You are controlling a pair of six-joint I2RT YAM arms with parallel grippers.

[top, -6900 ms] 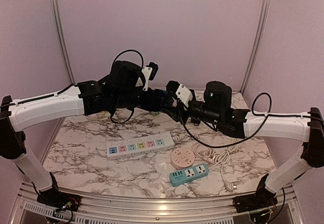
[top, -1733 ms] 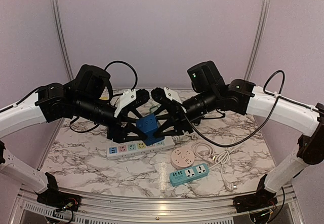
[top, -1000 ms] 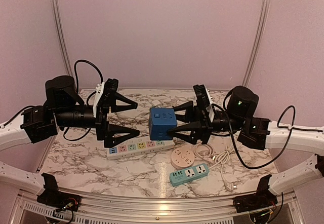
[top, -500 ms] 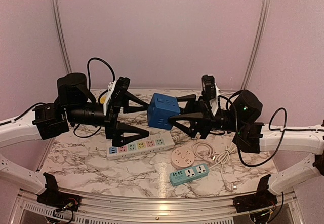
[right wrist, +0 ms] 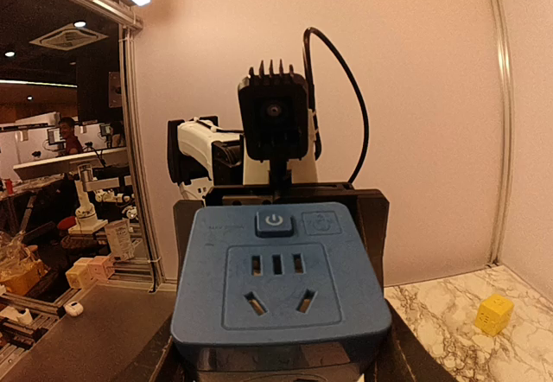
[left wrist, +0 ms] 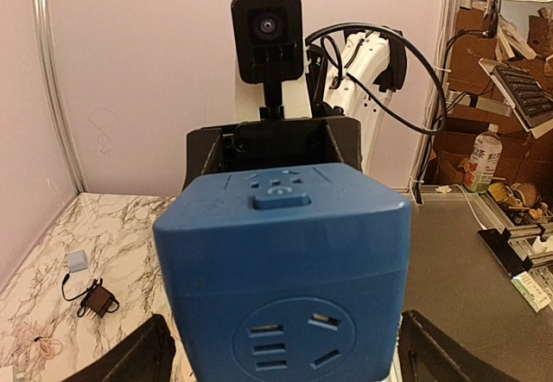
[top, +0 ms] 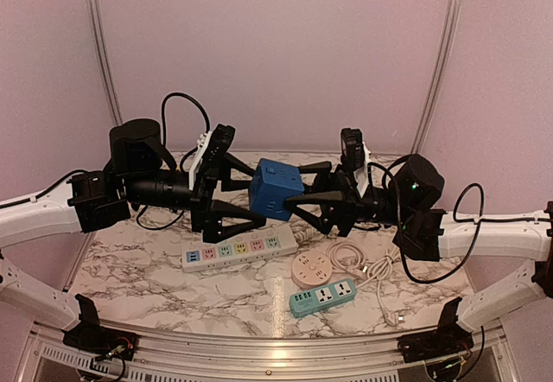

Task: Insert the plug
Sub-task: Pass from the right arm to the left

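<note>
Now | cube (top: 275,187) aloft over table (top: 147,274), above white strip (top: 240,250) | right claw (top: 294,185) closed against its sides, holding it | left claw (top: 257,194) spread wide, flanking cube

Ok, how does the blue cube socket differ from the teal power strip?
The blue cube socket is held in the air by the right gripper; the teal power strip lies flat on the table. The cube is boxy, with outlets on more than one face; the strip is a low bar showing outlets on top. Both are multi-outlet sockets.
</note>
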